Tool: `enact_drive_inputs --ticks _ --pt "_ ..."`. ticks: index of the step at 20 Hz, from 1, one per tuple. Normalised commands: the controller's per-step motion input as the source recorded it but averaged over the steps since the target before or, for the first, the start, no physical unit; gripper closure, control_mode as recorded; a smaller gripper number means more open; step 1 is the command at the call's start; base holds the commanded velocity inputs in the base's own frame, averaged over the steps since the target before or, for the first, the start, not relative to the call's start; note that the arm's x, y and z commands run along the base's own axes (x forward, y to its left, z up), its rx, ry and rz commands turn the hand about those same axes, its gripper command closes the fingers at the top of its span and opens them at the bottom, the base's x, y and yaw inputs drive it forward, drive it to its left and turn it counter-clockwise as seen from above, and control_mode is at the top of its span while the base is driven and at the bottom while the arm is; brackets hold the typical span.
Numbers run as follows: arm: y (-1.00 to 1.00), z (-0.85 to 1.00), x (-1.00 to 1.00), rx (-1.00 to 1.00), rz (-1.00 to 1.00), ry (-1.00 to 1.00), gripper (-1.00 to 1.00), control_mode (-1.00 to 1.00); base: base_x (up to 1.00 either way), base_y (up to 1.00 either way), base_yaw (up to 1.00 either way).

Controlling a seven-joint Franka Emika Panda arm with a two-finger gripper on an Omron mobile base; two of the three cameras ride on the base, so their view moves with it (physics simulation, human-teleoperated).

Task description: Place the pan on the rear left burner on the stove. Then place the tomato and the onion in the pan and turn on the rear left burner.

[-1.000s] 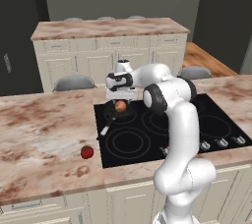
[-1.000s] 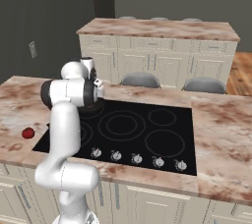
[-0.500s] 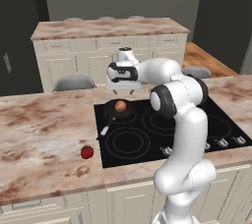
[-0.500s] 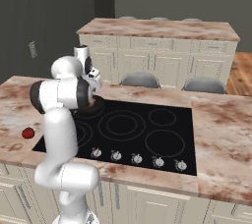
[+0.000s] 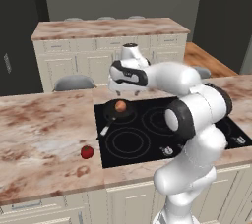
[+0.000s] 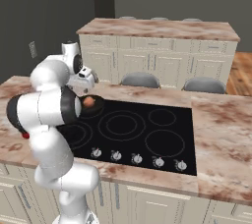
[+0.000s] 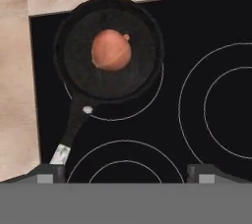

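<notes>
The black pan (image 7: pixel 81 78) sits on the stove (image 7: pixel 206 36) over most of the thin ring of the rear left burner (image 7: pixel 147 106), shifted slightly toward the counter edge. The onion (image 7: pixel 111 50) lies in the middle of the pan. The pan's handle (image 7: pixel 74 127) points toward the front burner. My gripper (image 7: pixel 125 176) hangs open above the stove, a little in front of the pan, with nothing between its fingers. From the left base view the gripper (image 5: pixel 121 90) hovers over the pan (image 5: pixel 111 114) and the onion (image 5: pixel 120 105). The tomato (image 5: pixel 87 152) rests on the counter left of the stove.
A row of silver knobs (image 6: pixel 138 158) lines the stove's front edge. Larger double-ring burners (image 7: pixel 221 105) lie beside and in front of the pan. Marble counter (image 5: pixel 44 129) spreads to the left. Behind the stove stand two grey chair backs (image 6: pixel 140 79) and an island (image 6: pixel 162 29).
The hand has lifted up off the pan and the arm has swung round. The onion stays in the pan, and the tomato has not moved.
</notes>
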Motion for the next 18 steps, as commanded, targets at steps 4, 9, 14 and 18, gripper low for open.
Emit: enact_drive_inputs --ticks 4,9,14,18 --pt "0.10 0.39 -0.98 0.03 0.00 0.00 -1.00 -1.00 0.00 0.00 0.00" --pt "0.26 0.41 -0.73 0.06 0.00 0.02 -1.00 -1.00 0.00 0.00 0.00" --pt "0.53 0.28 -0.45 0.02 0.02 0.04 -1.00 -1.00 0.00 0.00 0.00" --pt "0.68 0.12 -0.41 0.00 0.01 0.04 -1.00 -1.00 0.00 0.00 0.00"
